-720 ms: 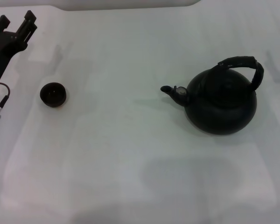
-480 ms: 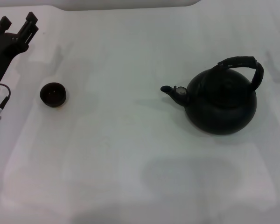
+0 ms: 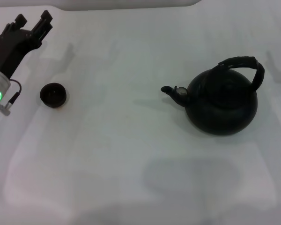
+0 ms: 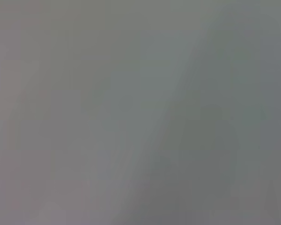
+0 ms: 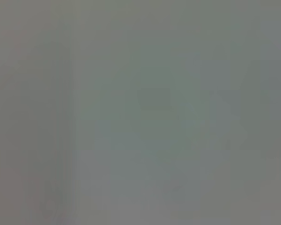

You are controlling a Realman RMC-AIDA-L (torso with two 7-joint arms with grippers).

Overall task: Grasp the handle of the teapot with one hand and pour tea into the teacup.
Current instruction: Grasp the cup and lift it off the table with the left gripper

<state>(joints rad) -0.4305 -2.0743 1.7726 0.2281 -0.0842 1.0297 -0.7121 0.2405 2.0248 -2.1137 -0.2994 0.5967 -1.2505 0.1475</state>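
Nothing is poured yet: the teapot sits untouched at the surface's right, teacup far left. The left gripper hovers beyond the cup, jaws apart; right arm unseen.

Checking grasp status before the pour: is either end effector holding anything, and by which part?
Nothing is held. The left end effector hangs open beyond the teacup; the teapot stands untouched.
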